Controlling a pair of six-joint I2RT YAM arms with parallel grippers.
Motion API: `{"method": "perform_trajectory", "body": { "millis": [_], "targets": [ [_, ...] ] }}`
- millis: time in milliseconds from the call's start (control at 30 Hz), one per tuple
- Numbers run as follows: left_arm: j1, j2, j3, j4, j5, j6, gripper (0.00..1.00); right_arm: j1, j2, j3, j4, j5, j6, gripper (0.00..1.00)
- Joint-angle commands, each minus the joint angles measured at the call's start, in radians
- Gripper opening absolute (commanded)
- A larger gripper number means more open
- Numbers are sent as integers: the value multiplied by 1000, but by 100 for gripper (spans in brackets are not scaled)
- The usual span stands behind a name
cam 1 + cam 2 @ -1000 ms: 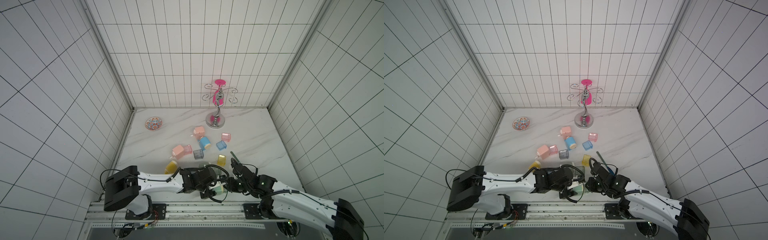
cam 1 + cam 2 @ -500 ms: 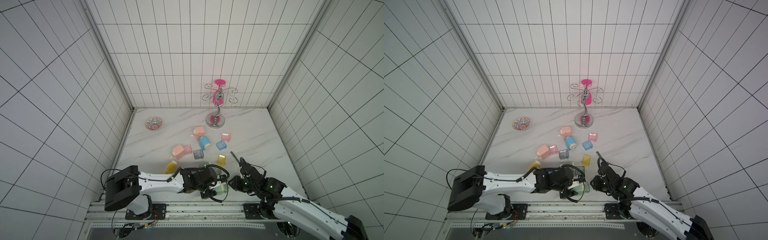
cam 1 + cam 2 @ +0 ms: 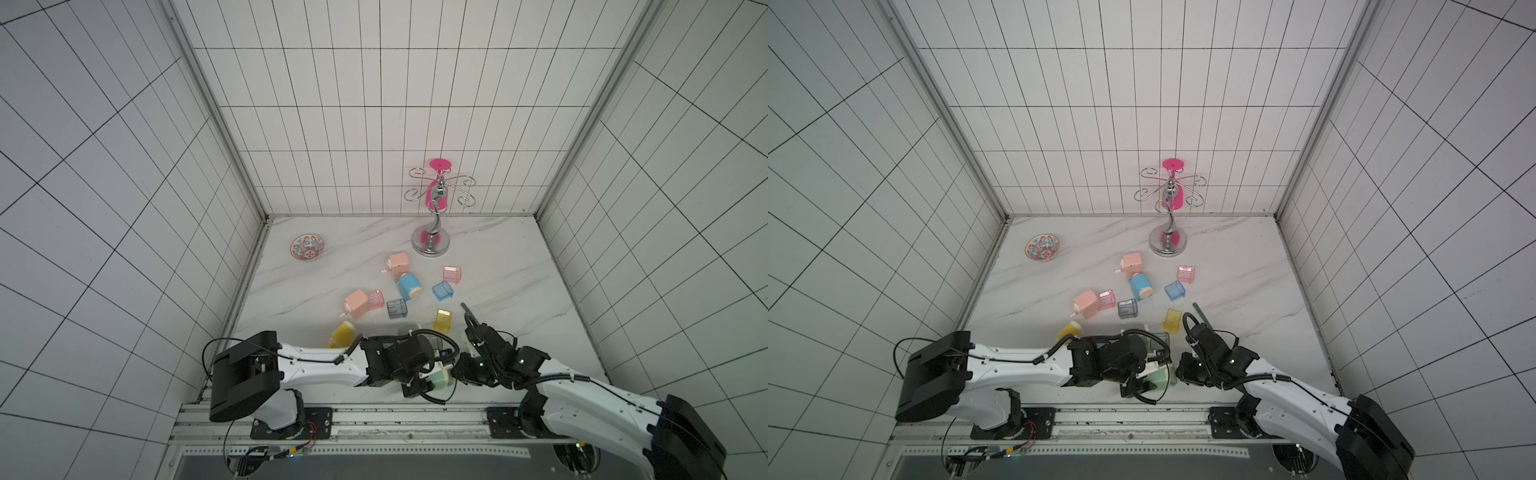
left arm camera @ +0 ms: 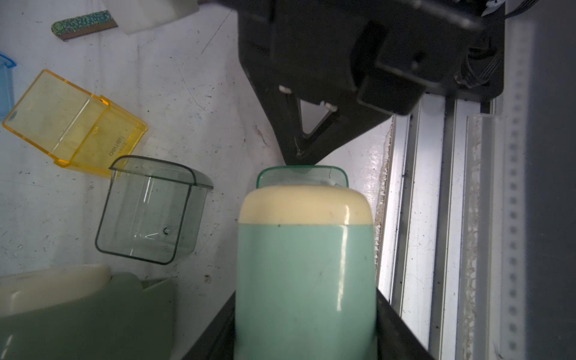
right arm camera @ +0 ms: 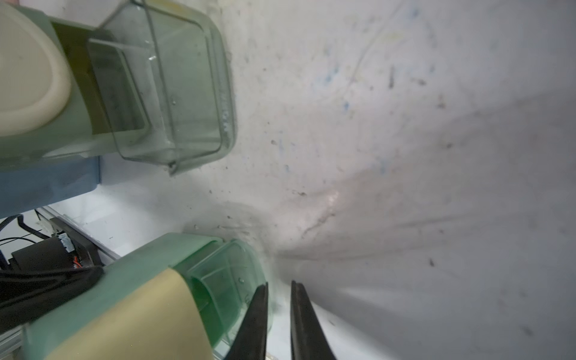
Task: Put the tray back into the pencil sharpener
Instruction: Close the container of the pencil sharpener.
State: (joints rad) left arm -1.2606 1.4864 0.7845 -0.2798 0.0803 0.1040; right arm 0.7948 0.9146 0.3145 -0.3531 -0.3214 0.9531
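Observation:
My left gripper (image 4: pixel 305 330) is shut on the teal pencil sharpener (image 4: pixel 305 265) with the cream end, near the table's front edge; it shows in both top views (image 3: pixel 438 377) (image 3: pixel 1160 376). The clear green tray (image 4: pixel 302 176) sits in the sharpener's cream end, its front face still sticking out a little (image 5: pixel 224 280). My right gripper (image 5: pixel 279 286) is closed to a slim gap with nothing in it. Its tip (image 4: pixel 299 160) rests against the tray's front face, and one finger (image 5: pixel 255 318) lies along the tray's rim.
A second green sharpener (image 4: pixel 78 311) lies beside the held one, with a loose grey-green tray (image 4: pixel 149 212) and a yellow tray (image 4: pixel 71 121) next to it. The table's metal front rail (image 4: pixel 436 218) runs close by. Further back are pink and blue sharpeners, a bowl (image 3: pixel 307 248) and a metal stand (image 3: pixel 432 245).
My right gripper's jaws have narrowed, and its tip has come in against the tray's face. The left arm and the sharpener have stayed where they were.

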Motion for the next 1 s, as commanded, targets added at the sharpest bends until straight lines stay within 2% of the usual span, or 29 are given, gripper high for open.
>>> {"method": "perform_trajectory", "body": {
  "millis": [0,300,400,500,700,767,967],
  "targets": [
    [1,39,-25,12,-15,-4,36,14,13,-27,120,-79,17,18],
    [1,48,-31,28,-17,-7,38,12,20,-74,226,-144,73,18],
    [1,48,-33,26,-22,-10,43,7,2,-81,226,-139,82,18],
    [2,42,-32,24,-36,-16,58,-20,-63,-72,123,-65,73,20],
    [12,41,-11,5,-25,-45,81,-43,-258,2,-253,248,33,27],
    [12,53,-4,8,-17,-49,85,-47,-288,13,-328,313,26,27],
    [12,64,-1,34,6,-62,88,-49,-270,29,-343,318,11,29]
  ]
}}
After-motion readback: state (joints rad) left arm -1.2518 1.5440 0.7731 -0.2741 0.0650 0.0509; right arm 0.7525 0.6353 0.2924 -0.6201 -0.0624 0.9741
